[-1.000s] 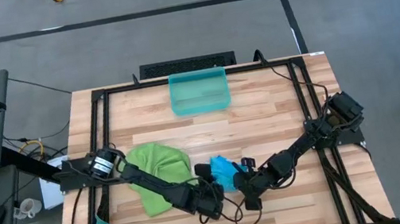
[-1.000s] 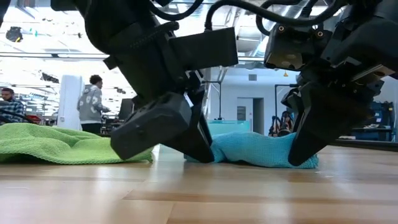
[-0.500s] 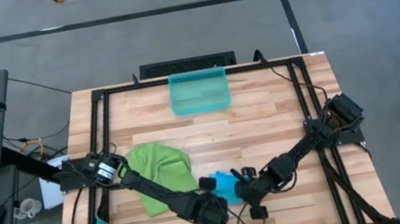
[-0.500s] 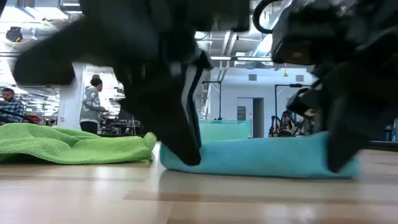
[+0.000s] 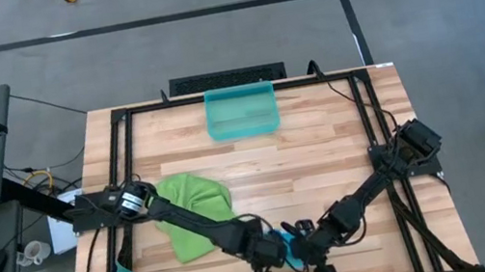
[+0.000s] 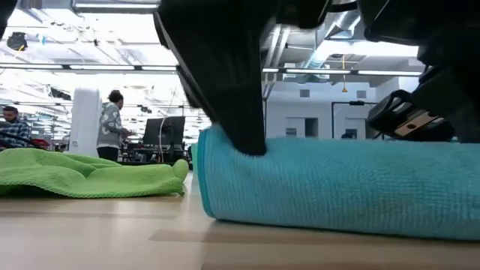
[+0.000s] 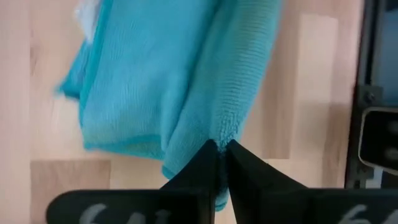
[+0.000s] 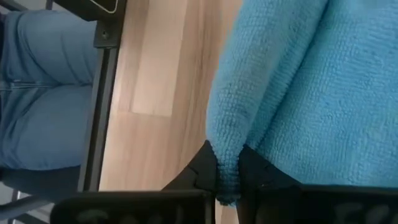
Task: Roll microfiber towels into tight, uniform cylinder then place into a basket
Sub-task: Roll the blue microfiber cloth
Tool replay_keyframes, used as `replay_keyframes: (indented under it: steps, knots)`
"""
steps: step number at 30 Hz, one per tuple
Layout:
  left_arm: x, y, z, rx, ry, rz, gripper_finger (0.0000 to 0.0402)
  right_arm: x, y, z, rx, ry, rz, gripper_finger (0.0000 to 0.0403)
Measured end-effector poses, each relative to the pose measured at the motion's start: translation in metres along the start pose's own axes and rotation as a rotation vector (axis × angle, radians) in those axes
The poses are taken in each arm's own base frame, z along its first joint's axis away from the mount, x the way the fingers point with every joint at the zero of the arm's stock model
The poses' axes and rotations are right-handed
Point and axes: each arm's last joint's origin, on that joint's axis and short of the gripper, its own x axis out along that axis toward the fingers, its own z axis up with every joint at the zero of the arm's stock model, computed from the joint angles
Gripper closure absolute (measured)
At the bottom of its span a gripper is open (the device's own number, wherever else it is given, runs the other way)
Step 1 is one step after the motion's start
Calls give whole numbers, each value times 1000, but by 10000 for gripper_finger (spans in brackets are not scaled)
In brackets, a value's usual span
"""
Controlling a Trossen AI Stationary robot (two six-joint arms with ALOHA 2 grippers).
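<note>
Both claws pinch the blue towel at the near edge of the table — the left gripper on one end, the right gripper on the other. My guess: two holds keep the roll tight. The green towel waits on the left. The basket sits far back — nothing in it.

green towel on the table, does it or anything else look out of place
The lime green microfiber towel lies crumpled and unrolled on the wooden table's left half, partly under the left arm. The sky blue microfiber towel is pinched by both grippers near the front edge. The translucent teal plastic basket at the back looks empty.
</note>
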Motion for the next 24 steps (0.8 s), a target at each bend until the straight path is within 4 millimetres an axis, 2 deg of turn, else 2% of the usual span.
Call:
replay_keyframes:
  steps: [8,13,19,24]
  knots:
    - [13,39,10,-161,43,-27,384,1,-3,0,27,14,7,361]
    - [18,54,16,-212,37,-9,384,1,-3,0,27,13,3,359]
    - [20,57,18,-218,16,1,384,1,-5,0,34,9,-22,343]
    - [20,56,19,-184,-22,42,384,-1,-6,-2,65,30,-41,351]
